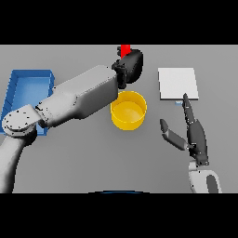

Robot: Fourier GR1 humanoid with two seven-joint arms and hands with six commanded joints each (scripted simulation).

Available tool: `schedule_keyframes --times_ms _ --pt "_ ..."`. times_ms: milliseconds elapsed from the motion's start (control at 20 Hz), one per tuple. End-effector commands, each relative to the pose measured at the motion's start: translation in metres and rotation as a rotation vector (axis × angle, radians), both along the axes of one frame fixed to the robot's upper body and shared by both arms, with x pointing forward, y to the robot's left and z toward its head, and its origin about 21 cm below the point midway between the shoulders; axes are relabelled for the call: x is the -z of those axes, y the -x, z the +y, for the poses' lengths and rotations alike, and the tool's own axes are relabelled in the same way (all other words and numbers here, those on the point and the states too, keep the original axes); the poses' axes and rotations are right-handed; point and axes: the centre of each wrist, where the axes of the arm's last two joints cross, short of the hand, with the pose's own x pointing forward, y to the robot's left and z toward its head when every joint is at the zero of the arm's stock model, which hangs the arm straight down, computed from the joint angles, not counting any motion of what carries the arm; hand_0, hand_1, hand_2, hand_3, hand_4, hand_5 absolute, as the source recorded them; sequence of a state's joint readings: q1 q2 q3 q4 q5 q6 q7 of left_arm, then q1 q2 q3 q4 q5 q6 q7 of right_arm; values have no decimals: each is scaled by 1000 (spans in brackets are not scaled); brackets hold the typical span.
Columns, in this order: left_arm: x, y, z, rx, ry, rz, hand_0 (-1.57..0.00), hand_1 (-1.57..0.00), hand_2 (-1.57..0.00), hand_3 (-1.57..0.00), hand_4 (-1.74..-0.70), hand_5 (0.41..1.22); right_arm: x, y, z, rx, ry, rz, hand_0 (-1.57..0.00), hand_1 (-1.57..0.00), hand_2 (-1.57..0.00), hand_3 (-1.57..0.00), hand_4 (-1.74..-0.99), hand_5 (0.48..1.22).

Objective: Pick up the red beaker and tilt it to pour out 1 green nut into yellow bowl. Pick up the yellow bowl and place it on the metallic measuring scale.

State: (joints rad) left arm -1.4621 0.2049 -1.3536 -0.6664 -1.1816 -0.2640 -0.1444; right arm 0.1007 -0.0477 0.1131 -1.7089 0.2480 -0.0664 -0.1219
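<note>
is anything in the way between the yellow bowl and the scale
Nothing visible stands between them. The bowl sits on bare table left of the scale. The right hand is open just below the scale, off the direct line. The left hand is behind the bowl at the beaker.

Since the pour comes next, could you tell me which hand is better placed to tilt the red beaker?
Left: the left hand is already at the red beaker, just behind the yellow bowl; the right hand rests open near the scale.

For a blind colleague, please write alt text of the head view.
The left hand reaches over the yellow bowl to the red beaker. The right hand rests open below the metallic scale; a blue tray lies left.
</note>
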Motion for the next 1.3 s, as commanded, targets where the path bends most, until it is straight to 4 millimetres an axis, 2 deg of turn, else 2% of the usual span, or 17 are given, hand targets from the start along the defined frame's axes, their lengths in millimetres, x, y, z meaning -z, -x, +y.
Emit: schedule_keyframes --times_ms 0,100,200,350,500,600,700,800,850,950,1000,1100,1150,1250 --pt "-17 -7 1 3 7 -36 -1571 -1571 -1571 -1571 -1721 1221 -1 1 2 -10 -2 -9 1 1 1 1 -1147 642" --pt "-50 -18 4 -16 25 -109 -1571 -1571 -1571 -1571 -1725 1221 -1 1 0 -14 9 -10 1 1 1 1 -1154 654" --pt "-86 -31 17 -51 108 -151 -1571 -1571 -1571 -1179 -1731 1221 -2 1 1 -16 17 -14 1 1 1 1 -1160 660" --pt "-144 -50 44 -200 349 -197 -1571 -1571 -1571 -1370 -1727 1221 1 -1 5 -29 4 -12 1 1 1 1 -1160 661" --pt "-179 -64 86 -400 744 -135 -1571 -1571 -1571 -1468 -1734 1221 -1 -4 3 -7 35 -3 1 1 1 1 -1146 641" --pt "-187 -72 122 -527 1021 -87 -1571 -1571 -1571 -1417 -1736 1221 -1 -7 4 6 65 -11 1 1 1 1 -1144 633" --pt "-195 -77 166 -641 1236 -77 -1571 -1571 -1571 -1394 -1738 1221 -1 -9 9 -17 24 -6 1 1 1 1 -1129 625" --pt "-183 -80 208 -741 1437 -48 -1571 -1571 -1571 -1458 -1739 1221 -2 -11 6 -45 -23 -29 1 1 1 1 -1093 623" --pt "-172 -81 231 -790 1535 -37 -1571 -1571 -1571 -1480 -1739 1221 -2 -11 5 -51 -36 -26 1 1 1 1 -1083 625" --pt "-149 -80 265 -892 1682 -57 -1571 -1571 -1571 -1513 -1740 1221 -3 -12 4 -66 -30 -16 1 1 1 1 -1092 637" --pt "-130 -79 280 -944 1738 -64 -1571 -1571 -1571 -1525 -1740 1221 0 -9 6 -71 -38 -8 1 1 1 1 -1106 642" --pt "-114 -76 300 -1046 1827 -108 -1571 -1571 -1571 -1541 -1740 1221 -2 -8 3 -91 -37 -21 1 1 1 1 -1141 657" --pt "-98 -74 311 -1137 1886 -139 -1571 -1571 -1571 -1547 -1741 1221 -1 -11 3 -95 -37 -9 1 1 1 1 -1148 663" --pt "-81 -70 323 -1216 1993 -152 -1571 -1571 -1571 -1556 -1741 1221 3 -10 -1 -92 -25 -8 1 1 1 1 -1165 672"
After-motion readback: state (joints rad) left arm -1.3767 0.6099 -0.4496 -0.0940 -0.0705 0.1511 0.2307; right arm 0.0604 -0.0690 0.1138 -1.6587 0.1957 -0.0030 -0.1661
